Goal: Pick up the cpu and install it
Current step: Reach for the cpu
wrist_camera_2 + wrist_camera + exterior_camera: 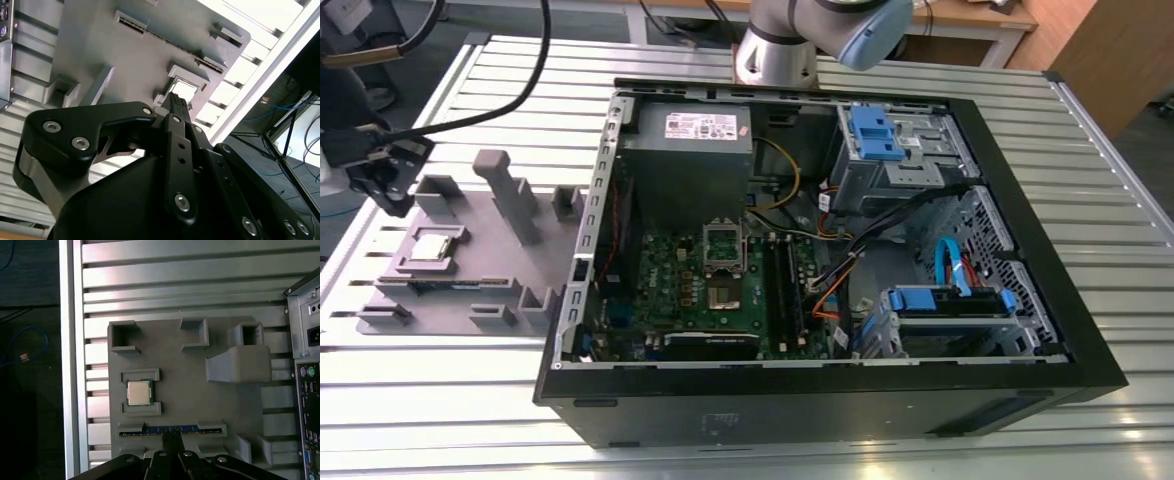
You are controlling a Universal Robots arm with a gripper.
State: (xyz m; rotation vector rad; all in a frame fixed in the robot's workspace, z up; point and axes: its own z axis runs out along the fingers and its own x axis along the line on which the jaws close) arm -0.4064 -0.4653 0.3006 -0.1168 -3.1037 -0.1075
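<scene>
Gripper fingers pressed together, empty, above grey fixture, near cpu in its pocket.

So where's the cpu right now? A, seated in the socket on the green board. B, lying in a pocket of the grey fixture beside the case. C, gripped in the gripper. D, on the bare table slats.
B: in the first wrist view the cpu lies in a framed pocket of the grey fixture, outside the computer case, with the gripper apart from it.

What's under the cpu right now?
The cpu lies flat in a framed pocket of the grey fixture. The pocket floor beneath is hidden by the chip itself.
</scene>
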